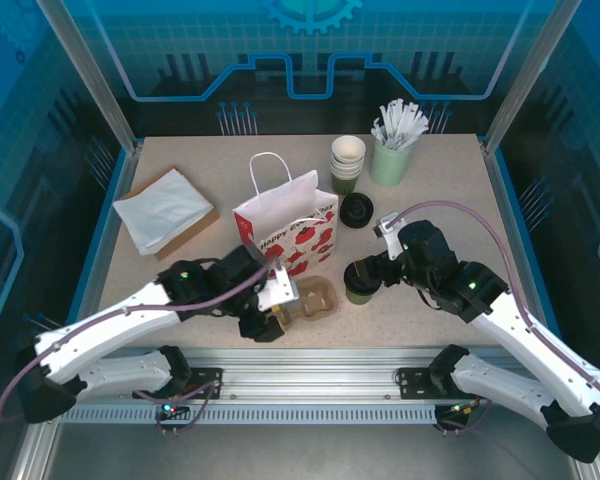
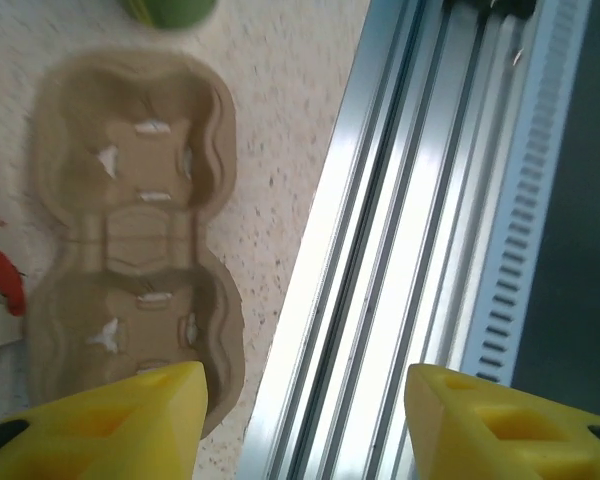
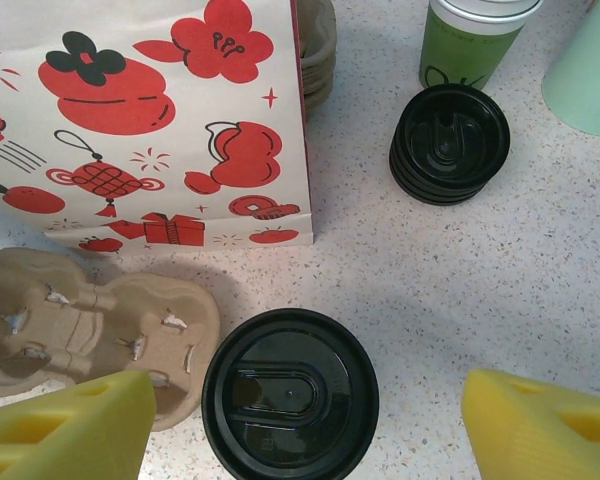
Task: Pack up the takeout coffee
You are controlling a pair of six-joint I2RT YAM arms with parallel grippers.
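Observation:
The takeout coffee (image 1: pixel 360 281), a dark olive-green cup under a black lid (image 3: pixel 290 395), stands upright on the table in front of the paper bag. My right gripper (image 3: pixel 302 432) is open. Its yellow fingers straddle the cup with a gap on each side and do not touch it. A brown moulded cup carrier (image 1: pixel 311 298) lies flat just left of the coffee. My left gripper (image 2: pixel 305 405) is open and holds nothing. Its left finger (image 2: pixel 115 420) hangs over the near end of the carrier (image 2: pixel 130 225), and its right finger is above the metal rail.
A white paper bag with red prints (image 1: pixel 286 226) stands behind the carrier. Behind the coffee are a stack of black lids (image 1: pixel 357 210), nested lidless cups (image 1: pixel 347 162) and a pale green cup of white sticks (image 1: pixel 391 156). White napkins on a brown sheet (image 1: pixel 164 211) lie at the back left. An aluminium rail (image 2: pixel 400 250) runs along the near edge.

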